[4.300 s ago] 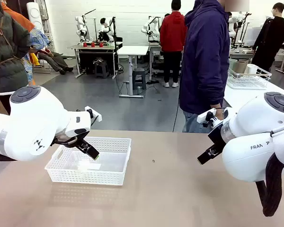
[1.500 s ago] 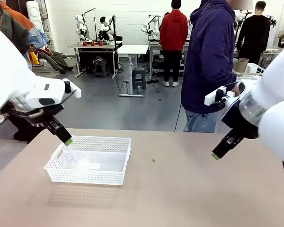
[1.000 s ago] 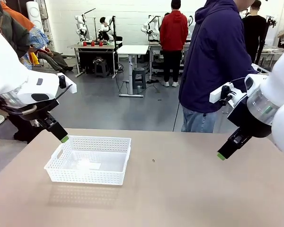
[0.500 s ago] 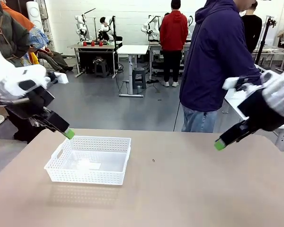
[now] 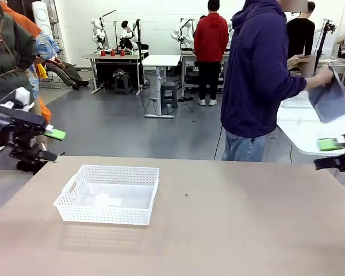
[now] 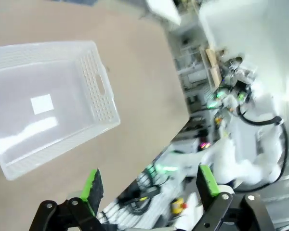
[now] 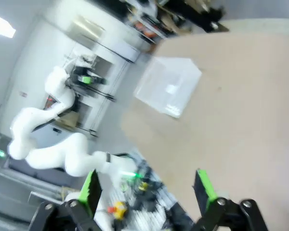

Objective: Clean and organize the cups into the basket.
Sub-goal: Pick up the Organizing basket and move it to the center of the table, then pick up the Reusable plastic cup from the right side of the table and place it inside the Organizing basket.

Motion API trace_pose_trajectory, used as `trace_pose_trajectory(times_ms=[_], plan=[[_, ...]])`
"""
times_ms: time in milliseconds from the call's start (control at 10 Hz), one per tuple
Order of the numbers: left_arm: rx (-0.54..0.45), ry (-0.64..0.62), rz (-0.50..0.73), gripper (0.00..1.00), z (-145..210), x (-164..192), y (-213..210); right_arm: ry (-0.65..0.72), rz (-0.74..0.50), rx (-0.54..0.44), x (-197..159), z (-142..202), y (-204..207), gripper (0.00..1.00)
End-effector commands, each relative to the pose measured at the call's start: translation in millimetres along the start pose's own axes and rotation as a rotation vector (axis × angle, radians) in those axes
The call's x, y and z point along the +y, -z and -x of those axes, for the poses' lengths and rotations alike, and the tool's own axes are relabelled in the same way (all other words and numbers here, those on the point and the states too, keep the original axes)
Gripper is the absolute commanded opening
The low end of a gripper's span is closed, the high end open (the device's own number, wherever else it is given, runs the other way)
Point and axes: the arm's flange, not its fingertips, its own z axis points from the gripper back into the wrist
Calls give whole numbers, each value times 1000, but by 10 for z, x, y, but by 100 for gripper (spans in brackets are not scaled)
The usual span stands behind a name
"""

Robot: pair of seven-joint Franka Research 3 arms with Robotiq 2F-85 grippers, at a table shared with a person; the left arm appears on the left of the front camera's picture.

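The shallow rectangular white plastic basket [image 5: 107, 214] with perforated mesh sides sits on the plain tan table [image 5: 236, 230], left of the middle, holding nothing but a small white rectangular patch on its floor. The black left gripper [image 5: 50, 145] hangs at the table's left edge, beside and apart from the basket, its 2 green-padded fingers spread wide with nothing between them. In the left wrist view the left gripper [image 6: 149, 182] shows the same empty gap, with the basket [image 6: 102, 91] farther off on the table surface. The black right gripper [image 5: 332, 153] hangs off the table's right end, well apart from the basket, fingers likewise parted and empty. The right wrist view looks along the right gripper [image 7: 147, 185] across the table to the basket [image 7: 169, 85] in the distance, blurred. At the far side a person in a dark navy hooded top [image 5: 256, 75] is turned toward a white side table [image 5: 302, 131], 1 hand around what looks like a tan handleless tumbler [image 5: 305, 65], the other gripping a grey-blue cloth [image 5: 332, 100]; both are blurred.
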Motion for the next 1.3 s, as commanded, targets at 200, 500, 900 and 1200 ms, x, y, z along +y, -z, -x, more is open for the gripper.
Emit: trace_pose_trajectory(times_ms=[200, 500, 900, 1200], plan=[[-225, -133, 12, 100, -8, 385, -872, 183, -164, -67, -556, 337, -777, 100], [-324, -150, -31, 100, 236, 496, -1442, 254, -91, -173, -738, 715, -1436, 100], [-398, -201, -137, 100, 549, 529, -1848, 261, -63, -348, -686, 1173, -2044, 100], [-397, -203, -96, 100, 487, 574, -1863, 299, -55, -336, -722, 1130, -2005, 100]])
